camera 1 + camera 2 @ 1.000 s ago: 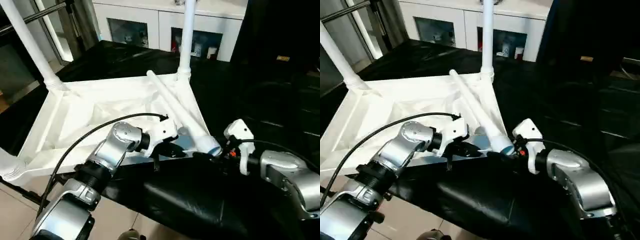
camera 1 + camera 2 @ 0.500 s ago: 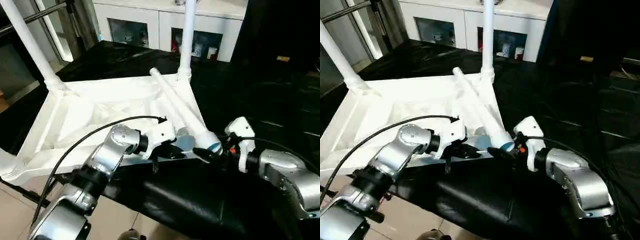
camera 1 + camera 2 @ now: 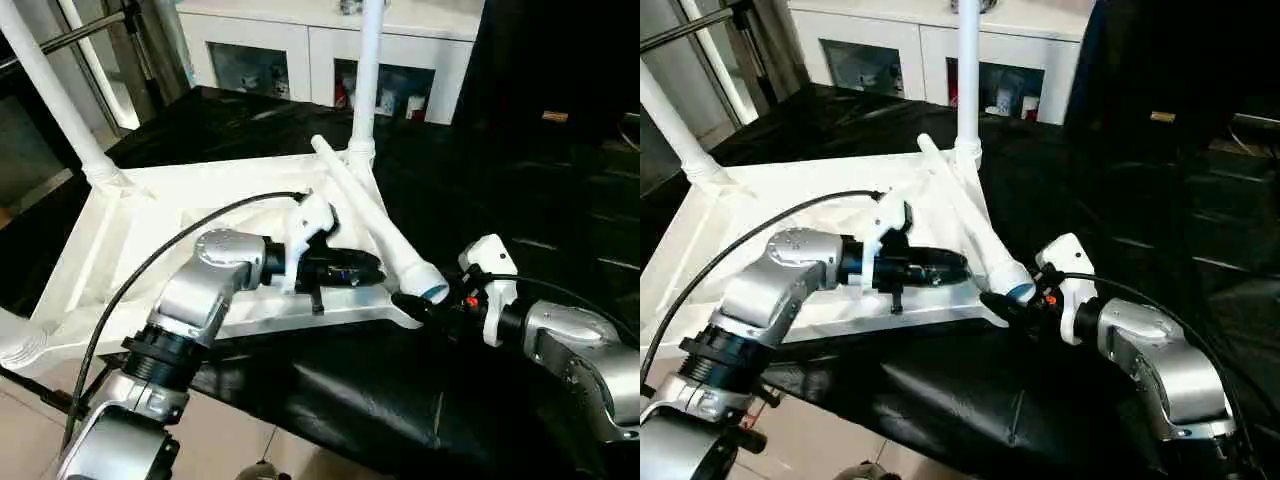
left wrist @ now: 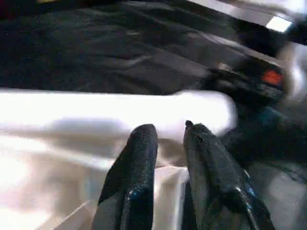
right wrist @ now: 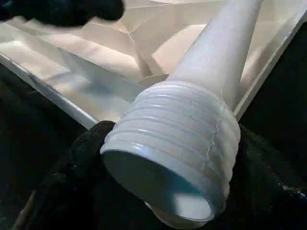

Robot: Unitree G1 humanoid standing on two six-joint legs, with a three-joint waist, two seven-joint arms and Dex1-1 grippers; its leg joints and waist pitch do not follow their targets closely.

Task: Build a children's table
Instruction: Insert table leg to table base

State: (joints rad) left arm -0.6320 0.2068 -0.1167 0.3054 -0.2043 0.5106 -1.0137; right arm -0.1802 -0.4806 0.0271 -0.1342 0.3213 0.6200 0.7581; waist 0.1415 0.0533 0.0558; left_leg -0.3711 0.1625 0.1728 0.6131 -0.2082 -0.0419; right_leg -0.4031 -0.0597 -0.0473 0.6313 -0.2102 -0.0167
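The children's table top [image 3: 150, 215] lies upside down on a black-covered surface. Legs stand in its far left socket [image 3: 55, 95] and far right socket [image 3: 365, 70], and a third leg [image 3: 10, 345] shows at the near left corner. A loose leg [image 3: 365, 205] lies slanted across the top. My right gripper [image 3: 420, 303] is shut on its threaded end [image 5: 177, 143], with a black finger [image 5: 81, 158] on either side. My left gripper [image 3: 372, 270] hovers over the top's near right part and points at that leg. Its fingers [image 4: 141, 143] stand slightly apart, holding nothing.
A white glass-door cabinet [image 3: 300, 50] stands behind the work. The black covering [image 3: 520, 200] stretches wide to the right. A metal frame [image 3: 90, 25] rises at the far left. A black cable [image 3: 150, 275] loops over my left forearm. Tiled floor [image 3: 30, 420] shows below the near edge.
My left gripper swung up from the top's near rim to point at the loose leg, and its fingers parted a little. The leg's far end shifted toward the far right standing leg.
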